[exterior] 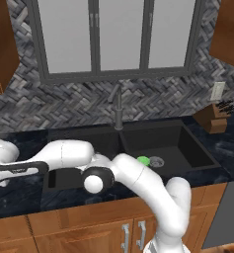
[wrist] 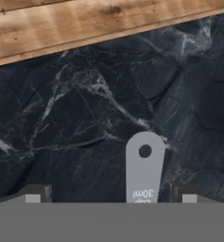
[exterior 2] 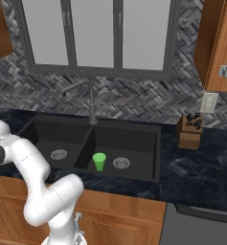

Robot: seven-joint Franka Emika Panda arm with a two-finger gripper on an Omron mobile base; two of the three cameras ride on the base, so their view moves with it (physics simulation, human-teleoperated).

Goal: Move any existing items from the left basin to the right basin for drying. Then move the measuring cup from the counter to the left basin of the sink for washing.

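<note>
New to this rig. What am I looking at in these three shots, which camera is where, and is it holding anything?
It is a rendered kitchen with a white robot arm on a driving base. Two pictures come from cameras on the base, behind the arm to its left and right. They show a black double sink with a green tumbler standing in the right basin.

The third camera sits on the hand and looks down at the dark marbled counter. The grey handle of the measuring cup lies between the jaws, which stand wide open. Nothing is held yet.
</note>
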